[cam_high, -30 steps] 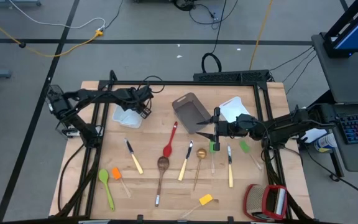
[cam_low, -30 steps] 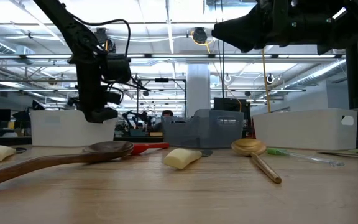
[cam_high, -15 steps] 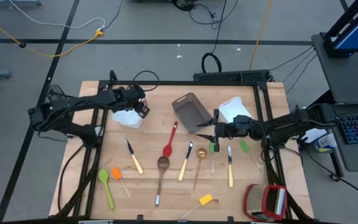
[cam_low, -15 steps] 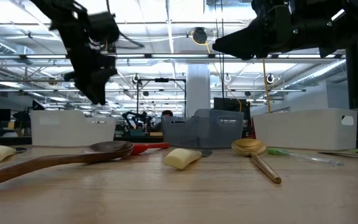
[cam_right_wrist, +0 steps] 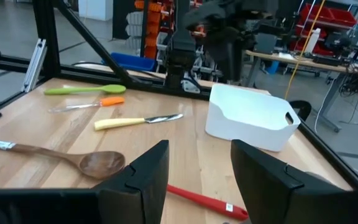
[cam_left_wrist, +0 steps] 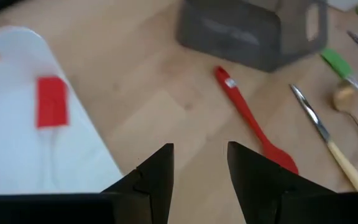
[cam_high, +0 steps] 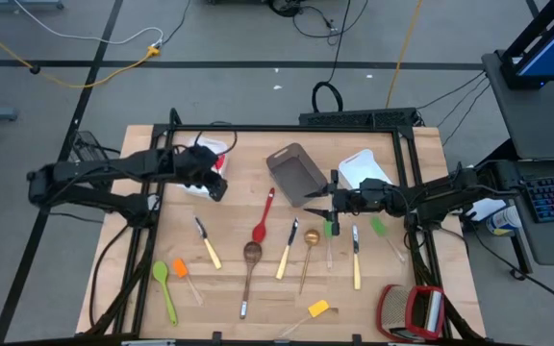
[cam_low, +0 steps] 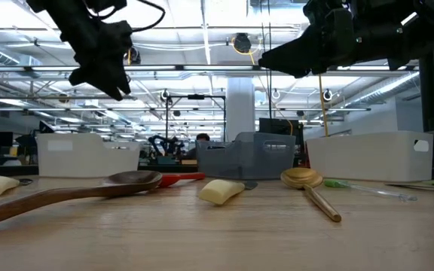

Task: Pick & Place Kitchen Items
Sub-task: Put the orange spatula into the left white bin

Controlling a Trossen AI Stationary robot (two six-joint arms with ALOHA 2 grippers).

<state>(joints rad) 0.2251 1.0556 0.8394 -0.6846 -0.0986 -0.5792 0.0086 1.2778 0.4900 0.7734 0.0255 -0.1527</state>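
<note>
Kitchen items lie flat on the wooden table: a red spoon [cam_high: 263, 219], a brown wooden spoon [cam_high: 250, 264], a gold spoon [cam_high: 308, 252], pale-handled knives [cam_high: 207, 245], a green spoon [cam_high: 164, 286] and a yellow piece [cam_high: 317, 308]. A red spatula [cam_left_wrist: 51, 102] lies inside the left white bin [cam_left_wrist: 17, 143]. My left gripper [cam_high: 216, 185] hangs open and tipped downward at that bin's near right corner, holding nothing. My right gripper [cam_high: 320, 204] is open and level above the table by the grey bin [cam_high: 294, 173], pointing left; nothing is between its fingers [cam_right_wrist: 148, 168].
A second white bin [cam_high: 362, 168] stands at the far right, beside the grey one. A bulky red-and-silver object [cam_high: 412, 312] sits at the near right corner. Green spatulas [cam_high: 383, 231] and a knife [cam_high: 356, 259] lie under the right arm. A black frame [cam_high: 152, 221] borders the table.
My left gripper has risen from over the left white bin and drawn back toward the table's left and near side, tipping less steeply; its fingers stay open. My right gripper has sunk a little.
</note>
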